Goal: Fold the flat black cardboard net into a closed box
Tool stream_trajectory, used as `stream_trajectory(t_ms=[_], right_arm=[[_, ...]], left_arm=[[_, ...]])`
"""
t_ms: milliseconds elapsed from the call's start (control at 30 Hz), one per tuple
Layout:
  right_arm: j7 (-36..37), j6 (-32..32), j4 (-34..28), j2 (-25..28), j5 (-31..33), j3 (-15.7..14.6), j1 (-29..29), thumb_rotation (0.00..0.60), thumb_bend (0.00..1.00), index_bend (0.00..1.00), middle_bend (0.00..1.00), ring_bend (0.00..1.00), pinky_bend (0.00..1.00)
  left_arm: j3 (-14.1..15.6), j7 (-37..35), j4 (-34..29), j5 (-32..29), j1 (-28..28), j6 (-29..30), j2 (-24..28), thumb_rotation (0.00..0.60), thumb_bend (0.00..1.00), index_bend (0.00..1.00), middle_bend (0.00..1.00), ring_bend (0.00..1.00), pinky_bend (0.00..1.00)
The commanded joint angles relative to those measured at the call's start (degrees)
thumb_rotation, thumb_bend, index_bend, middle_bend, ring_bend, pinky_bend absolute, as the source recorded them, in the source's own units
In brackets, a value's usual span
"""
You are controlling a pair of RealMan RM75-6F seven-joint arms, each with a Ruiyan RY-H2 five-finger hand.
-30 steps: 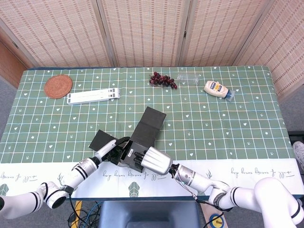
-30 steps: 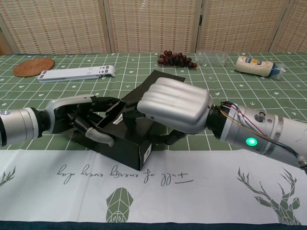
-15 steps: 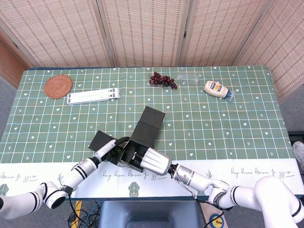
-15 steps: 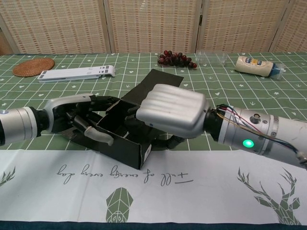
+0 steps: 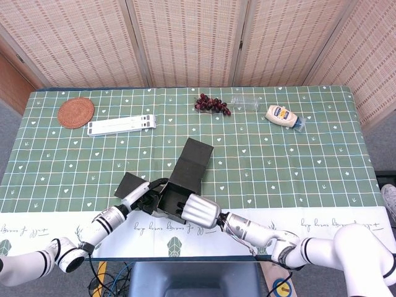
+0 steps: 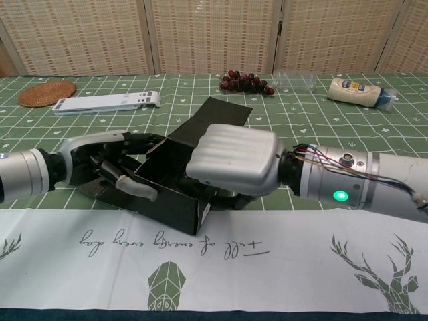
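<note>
1. Coaster (image 5: 75, 112) at the far left; a white stand (image 5: 122, 125) just to its right.
2. Left hand (image 6: 110, 170) holds its fingers nearly straight at the left end of the box (image 6: 175, 190), steadying it.
3. The box sits half-formed at the near edge; its lid flap (image 5: 195, 161) is raised, tilting away.
4. Right hand (image 6: 234, 162) covers the box's right side, fingers bent inside it, holding it.
5. Grapes (image 5: 211, 104) lie at the centre of the far edge, a mayonnaise bottle (image 5: 283, 116) far right.
</note>
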Motion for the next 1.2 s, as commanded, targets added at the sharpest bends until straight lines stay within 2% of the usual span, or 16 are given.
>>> stream_trajectory(t_ms=[33, 267, 333, 400, 433, 467, 533, 600, 700, 800, 967, 1200], right_arm=[[-0.20, -0.67, -0.44, 0.22, 0.39, 0.20, 0.40, 0.600, 0.48, 0.52, 0.54, 0.81, 1.00], [-0.37, -0.85, -0.75, 0.18, 0.86, 0.48, 0.68, 0.600, 0.53, 0.66, 0.72, 0.82, 1.00], [-0.25, -0.68, -0.74, 0.28, 0.83, 0.34, 0.63, 0.600, 0.53, 0.68, 0.72, 0.82, 1.00], [-0.07, -0.60, -0.94, 0.59, 1.02, 0.17, 0.44, 0.600, 0.53, 0.67, 0.66, 0.82, 1.00], [-0.16, -0.37, -0.96, 0.71, 1.01, 0.13, 0.31, 0.600, 0.53, 0.65, 0.62, 0.82, 1.00], [-0.56, 0.03, -0.95, 0.89, 1.03, 0.13, 0.06, 0.600, 0.52, 0.59, 0.55, 0.82, 1.00], [-1.60, 0.30, -1.35, 1.21, 1.79, 0.32, -0.58, 0.600, 0.48, 0.36, 0.38, 0.81, 1.00], [-2.83, 0.55, -2.46, 1.75, 2.99, 0.67, -1.42, 0.600, 0.44, 0.20, 0.26, 0.79, 1.00], [-4.88, 0.97, -4.25, 2.88, 4.72, 1.23, -2.62, 0.600, 0.42, 0.05, 0.16, 0.76, 1.00], [-5.75, 2.06, -6.28, 4.30, 6.17, 1.61, -4.02, 0.600, 0.41, 0.00, 0.14, 0.76, 1.00], [-4.56, 4.33, -9.58, 7.26, 8.63, 1.92, -6.73, 0.600, 0.41, 0.00, 0.14, 0.75, 1.00], [-2.13, 3.45, -13.82, 11.96, 11.65, -0.50, -9.92, 0.600, 0.41, 0.00, 0.18, 0.75, 1.00]], left_arm=[[0.01, -0.02, -0.04, -0.04, 0.03, -0.01, 0.05, 0.600, 0.13, 0.17, 0.19, 0.63, 0.95], [-0.03, 0.15, -0.23, -0.15, 0.15, 0.10, 0.03, 0.600, 0.13, 0.17, 0.19, 0.63, 0.95], [-0.08, 0.27, -0.25, -0.24, 0.20, 0.12, 0.02, 0.600, 0.13, 0.17, 0.19, 0.63, 0.95], [-0.13, 0.46, -0.29, -0.32, 0.23, 0.15, 0.06, 0.600, 0.13, 0.17, 0.19, 0.63, 0.95], [-0.19, 0.63, -0.29, -0.41, 0.27, 0.20, 0.06, 0.600, 0.13, 0.17, 0.19, 0.63, 0.95], [-0.28, 0.93, -0.29, -0.52, 0.34, 0.31, 0.04, 0.600, 0.13, 0.17, 0.19, 0.63, 0.95], [-0.39, 1.41, -0.35, -0.65, 0.42, 0.43, 0.06, 0.600, 0.13, 0.15, 0.19, 0.63, 0.95], [-0.52, 2.02, -0.51, -0.81, 0.54, 0.64, 0.11, 0.600, 0.13, 0.12, 0.18, 0.62, 0.95], [-0.85, 3.09, -0.84, -1.20, 0.85, 1.15, 0.25, 0.600, 0.13, 0.09, 0.16, 0.62, 0.95], [-1.10, 4.43, -1.28, -1.63, 1.23, 1.61, 0.63, 0.600, 0.13, 0.09, 0.15, 0.61, 0.95], [-1.19, 7.01, -2.51, -2.37, 1.97, 2.00, 2.04, 0.600, 0.13, 0.06, 0.10, 0.59, 0.95], [-1.56, 9.52, -4.43, -3.40, 3.28, 2.98, 4.72, 0.600, 0.13, 0.04, 0.08, 0.58, 0.95]])
